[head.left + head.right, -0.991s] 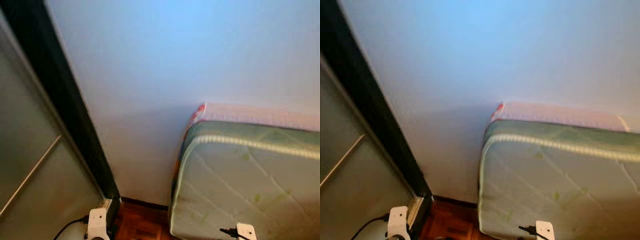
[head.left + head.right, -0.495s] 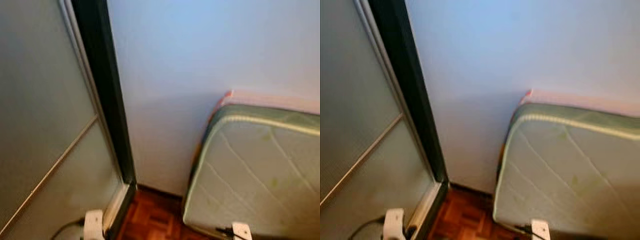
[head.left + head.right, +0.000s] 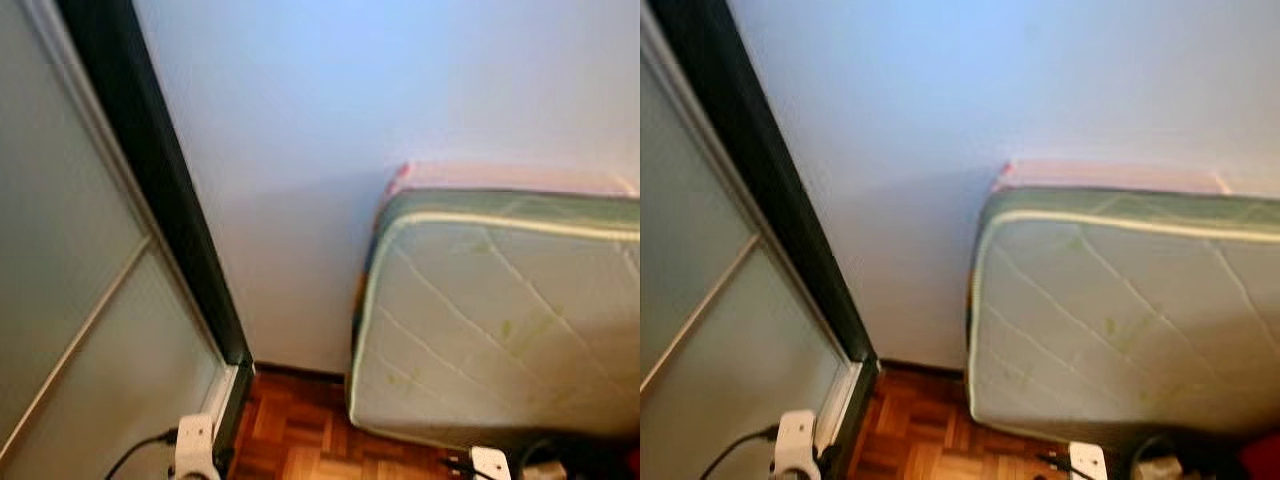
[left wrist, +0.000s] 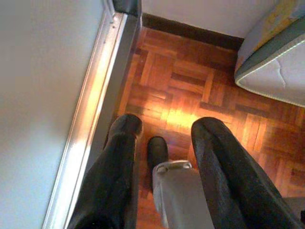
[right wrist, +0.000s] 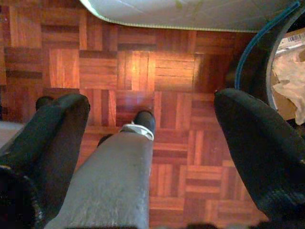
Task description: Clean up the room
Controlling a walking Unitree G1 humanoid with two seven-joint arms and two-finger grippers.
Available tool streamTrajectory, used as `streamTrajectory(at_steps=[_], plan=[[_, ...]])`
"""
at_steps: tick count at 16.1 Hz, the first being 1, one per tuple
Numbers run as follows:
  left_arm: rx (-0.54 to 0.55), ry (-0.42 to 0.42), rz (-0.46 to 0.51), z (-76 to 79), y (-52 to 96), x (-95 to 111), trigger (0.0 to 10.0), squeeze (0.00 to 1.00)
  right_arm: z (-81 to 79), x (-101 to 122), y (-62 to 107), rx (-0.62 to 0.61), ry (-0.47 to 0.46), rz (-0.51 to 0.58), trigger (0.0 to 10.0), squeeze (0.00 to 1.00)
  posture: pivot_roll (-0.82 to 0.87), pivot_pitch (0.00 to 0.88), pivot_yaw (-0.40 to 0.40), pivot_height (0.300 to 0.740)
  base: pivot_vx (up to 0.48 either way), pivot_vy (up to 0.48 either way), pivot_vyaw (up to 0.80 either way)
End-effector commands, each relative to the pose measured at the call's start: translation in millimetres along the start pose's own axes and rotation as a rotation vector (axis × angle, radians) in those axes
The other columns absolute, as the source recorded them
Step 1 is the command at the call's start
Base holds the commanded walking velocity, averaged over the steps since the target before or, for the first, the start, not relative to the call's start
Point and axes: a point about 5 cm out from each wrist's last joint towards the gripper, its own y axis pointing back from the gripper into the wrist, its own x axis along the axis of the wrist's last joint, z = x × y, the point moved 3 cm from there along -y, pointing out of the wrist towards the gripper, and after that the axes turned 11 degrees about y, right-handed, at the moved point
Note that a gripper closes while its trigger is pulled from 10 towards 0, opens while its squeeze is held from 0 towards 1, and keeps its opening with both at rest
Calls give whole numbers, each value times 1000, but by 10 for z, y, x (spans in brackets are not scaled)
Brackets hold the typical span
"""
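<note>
Both arms hang low over the parquet floor (image 4: 190, 90). In the left wrist view, my left gripper (image 4: 167, 126) is open with nothing between its fingers (image 4: 119, 157); my own grey leg and black foot show below it. My right gripper (image 5: 155, 102) is open wide and empty, also above my leg. Beside the right gripper stands a dark container with a blue rim (image 5: 255, 45), with crumpled white paper (image 5: 290, 71) and cardboard in it. The head view catches the dark container (image 3: 1185, 455) with something red (image 3: 1265, 455) beside it at the mattress's foot.
A pale green quilted mattress (image 3: 500, 310) leans on edge against the light wall (image 3: 330, 130). A frosted sliding door (image 3: 70, 330) with a dark frame (image 3: 160, 200) and metal floor rail (image 4: 95, 109) runs along my left. Parquet lies between them.
The head camera has swung left and back and tipped slightly down, so the whole picture shifted. More floor and a dark container now show under the mattress. Nothing in the room moved.
</note>
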Motion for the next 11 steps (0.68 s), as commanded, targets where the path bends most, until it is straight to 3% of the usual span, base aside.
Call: streamTrajectory(at_steps=[1,7,9,11], plan=[[32,-28,-135,-109,-21,-33,10000,0,90,366,-49,18,15,48,10000,0,-24,0,-10,740,0,0,-800],[32,-54,-127,-112,-26,-9,10000,0,90,368,-51,18,25,41,10000,0,-23,0,-11,740,0,0,-792],[39,-57,-120,-118,-27,1,10000,0,88,369,-52,20,30,39,10000,0,-23,0,-10,740,0,-383,-788],[42,-39,-123,-118,-26,-5,10000,0,89,371,-52,19,29,39,10000,0,-23,0,-10,740,0,0,-788]])
